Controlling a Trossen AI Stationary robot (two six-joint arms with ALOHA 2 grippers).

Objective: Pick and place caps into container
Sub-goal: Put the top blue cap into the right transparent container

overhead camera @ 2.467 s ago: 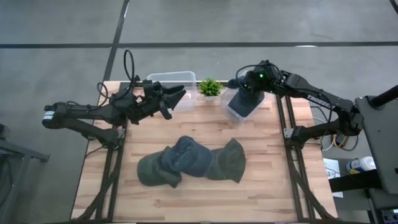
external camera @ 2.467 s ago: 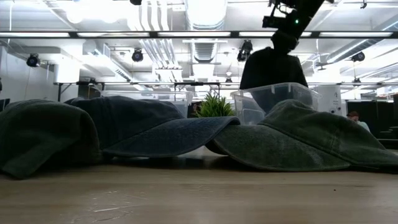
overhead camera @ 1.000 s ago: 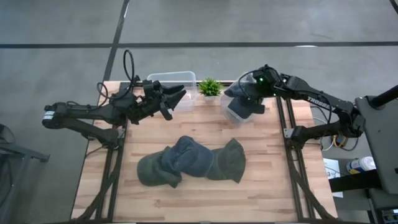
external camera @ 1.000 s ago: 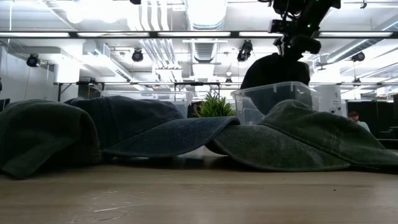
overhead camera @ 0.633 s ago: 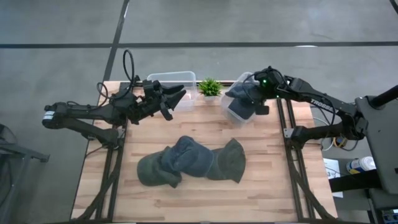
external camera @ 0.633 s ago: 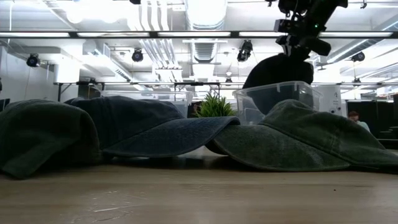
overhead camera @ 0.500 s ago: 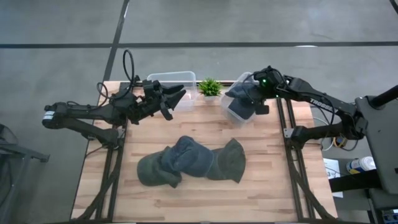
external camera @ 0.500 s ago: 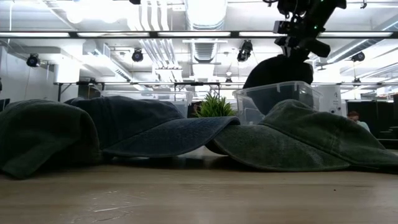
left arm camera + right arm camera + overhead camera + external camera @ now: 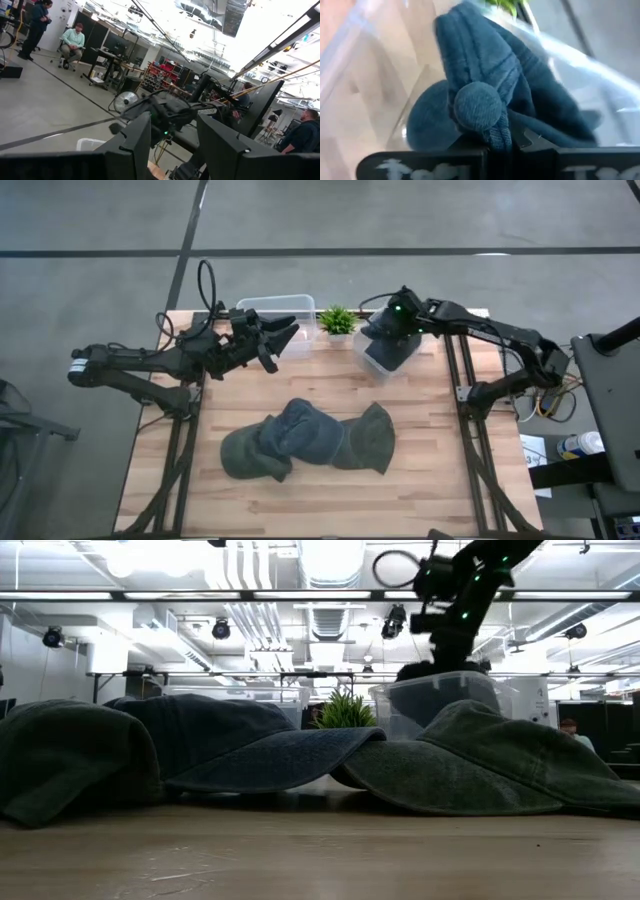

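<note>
Right gripper (image 9: 500, 145) pinched fully closed on a slate-blue cap (image 9: 505, 95), gripping fabric just below the crown button. The grip sits there, I judge, because a floppy cap bunches at the crown and hangs compactly under it.

Cap hangs down inside the clear container (image 9: 383, 358) at about 1 o'clock on the desk (image 9: 300, 490). Wrist view shows the container's wall on either side of the fabric, so the cap is low enough to be released without draping over the rim. Not yet let go.

Small potted plant (image 9: 338, 320) stands just beside the container, at 12 o'clock.

Second clear bin (image 9: 275, 320) at 11 o'clock, with the left gripper (image 9: 283, 335) poised over its near edge, jaws partly apart and holding nothing. It looks parked, waiting.

Remaining caps (image 9: 305, 440) lie overlapped mid-desk toward 6 o'clock: olive at each end, slate-blue between. Well apart from both grippers.
</note>
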